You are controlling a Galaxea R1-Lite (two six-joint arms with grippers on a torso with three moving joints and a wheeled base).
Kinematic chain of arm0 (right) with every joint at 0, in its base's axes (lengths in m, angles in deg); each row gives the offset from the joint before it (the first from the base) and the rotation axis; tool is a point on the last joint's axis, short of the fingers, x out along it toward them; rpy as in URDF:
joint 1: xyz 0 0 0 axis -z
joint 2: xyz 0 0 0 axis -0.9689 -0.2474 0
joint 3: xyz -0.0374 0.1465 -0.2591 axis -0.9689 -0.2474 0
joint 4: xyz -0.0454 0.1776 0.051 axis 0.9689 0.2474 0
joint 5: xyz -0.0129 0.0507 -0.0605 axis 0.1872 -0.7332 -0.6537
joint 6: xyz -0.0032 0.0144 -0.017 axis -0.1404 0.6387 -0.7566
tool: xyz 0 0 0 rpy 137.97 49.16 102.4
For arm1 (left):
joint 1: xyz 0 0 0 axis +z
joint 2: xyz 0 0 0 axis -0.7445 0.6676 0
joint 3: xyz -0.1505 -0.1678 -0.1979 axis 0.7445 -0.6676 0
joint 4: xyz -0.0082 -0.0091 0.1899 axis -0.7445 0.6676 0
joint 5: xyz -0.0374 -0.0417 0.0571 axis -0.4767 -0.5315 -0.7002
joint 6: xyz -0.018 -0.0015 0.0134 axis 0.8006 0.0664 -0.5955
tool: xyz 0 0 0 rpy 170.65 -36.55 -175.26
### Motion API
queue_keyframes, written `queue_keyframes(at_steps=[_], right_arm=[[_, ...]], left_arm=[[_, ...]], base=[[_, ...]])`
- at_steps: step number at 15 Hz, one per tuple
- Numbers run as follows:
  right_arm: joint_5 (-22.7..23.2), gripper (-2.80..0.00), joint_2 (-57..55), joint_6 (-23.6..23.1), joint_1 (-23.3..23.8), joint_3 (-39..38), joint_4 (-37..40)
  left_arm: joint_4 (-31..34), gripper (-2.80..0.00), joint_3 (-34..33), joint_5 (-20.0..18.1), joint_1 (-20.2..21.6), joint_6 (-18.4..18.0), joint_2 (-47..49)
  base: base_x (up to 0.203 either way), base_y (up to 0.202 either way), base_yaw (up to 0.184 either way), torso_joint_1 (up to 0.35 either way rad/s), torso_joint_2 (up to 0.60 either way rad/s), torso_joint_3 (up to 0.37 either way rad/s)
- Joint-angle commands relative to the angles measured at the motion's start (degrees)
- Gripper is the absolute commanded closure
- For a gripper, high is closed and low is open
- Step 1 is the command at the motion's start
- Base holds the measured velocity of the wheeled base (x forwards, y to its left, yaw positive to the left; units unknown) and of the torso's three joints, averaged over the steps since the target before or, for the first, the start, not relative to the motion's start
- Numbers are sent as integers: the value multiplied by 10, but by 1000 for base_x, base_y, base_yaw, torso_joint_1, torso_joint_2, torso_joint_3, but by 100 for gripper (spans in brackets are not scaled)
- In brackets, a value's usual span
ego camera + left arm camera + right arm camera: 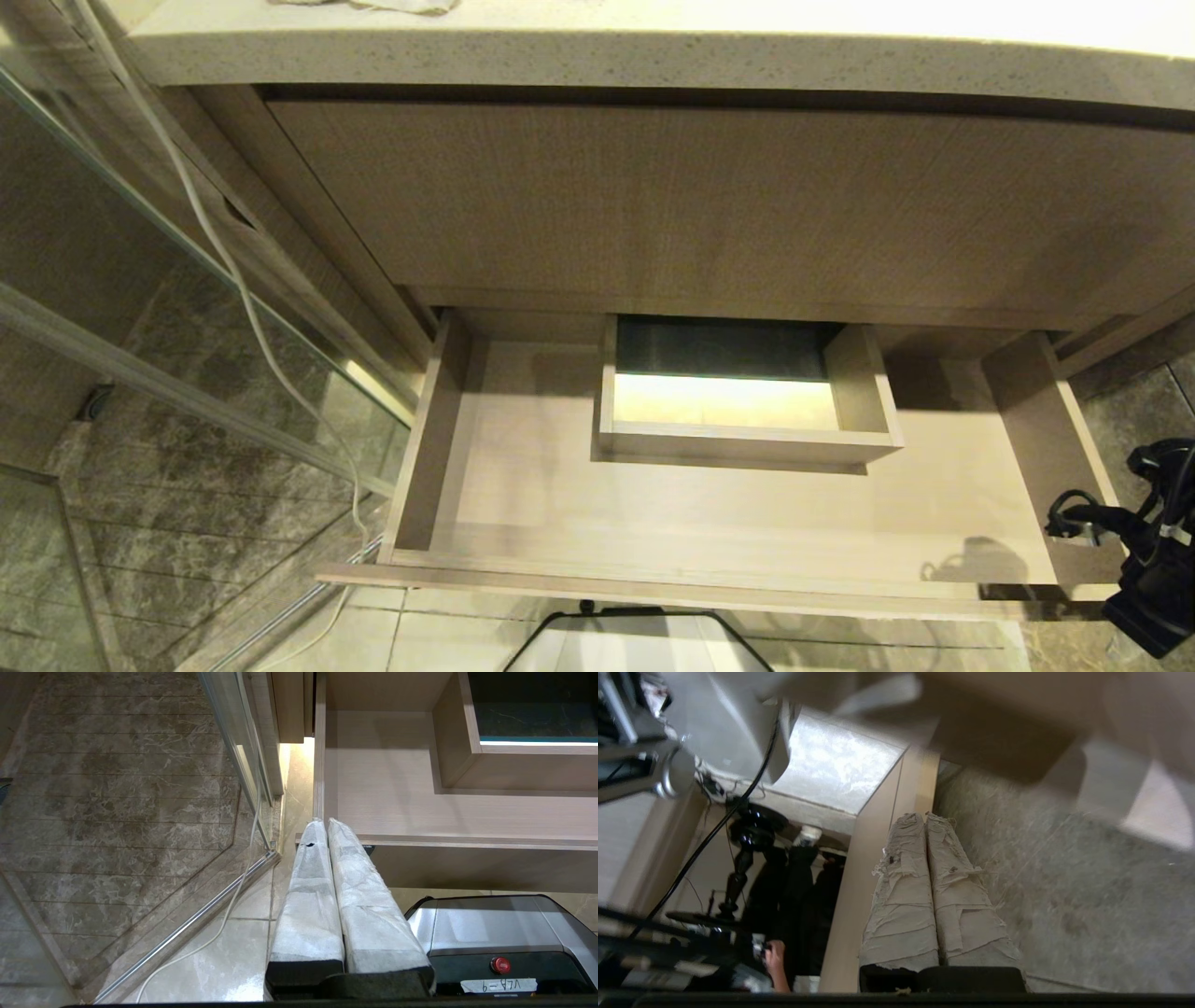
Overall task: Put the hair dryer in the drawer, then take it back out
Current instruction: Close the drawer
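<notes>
The drawer (653,567) stands pulled out under the vanity, wide and shallow, with a pale bare floor (392,793) and a boxed rectangular cutout (747,446) at its back middle. Nothing lies in it. The hair dryer is out of view. My right arm (1153,560) shows as a black shape with cables just off the drawer's right front corner. My right gripper (924,816) is shut and empty, pointing along a wood edge and grey stone. My left gripper (325,822) hangs shut and empty before the drawer's left front corner.
A tall wood panel (700,205) and speckled countertop (560,51) rise above the drawer. A long thin white cable (245,299) hangs down the left beside a glass partition (140,271). My base (635,644) sits below the drawer front. A person's hand (776,963) shows.
</notes>
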Motion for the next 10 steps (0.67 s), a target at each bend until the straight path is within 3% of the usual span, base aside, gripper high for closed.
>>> queue_keyframes(at_steps=[1, 8, 10], right_arm=[[3, 0, -26, -2, 11, 18, 0], [70, 0, 25, 0, 22, 19, -74], [114, 0, 44, 2, 22, 14, -119]], left_arm=[[0, 0, 0, 0, 0, 0, 0], [0, 0, -1, 0, 0, 0, 0], [0, 0, -1, 0, 0, 0, 0]], base=[[0, 0, 0, 0, 0, 0], [0, 0, 0, 0, 0, 0], [0, 0, 0, 0, 0, 0]])
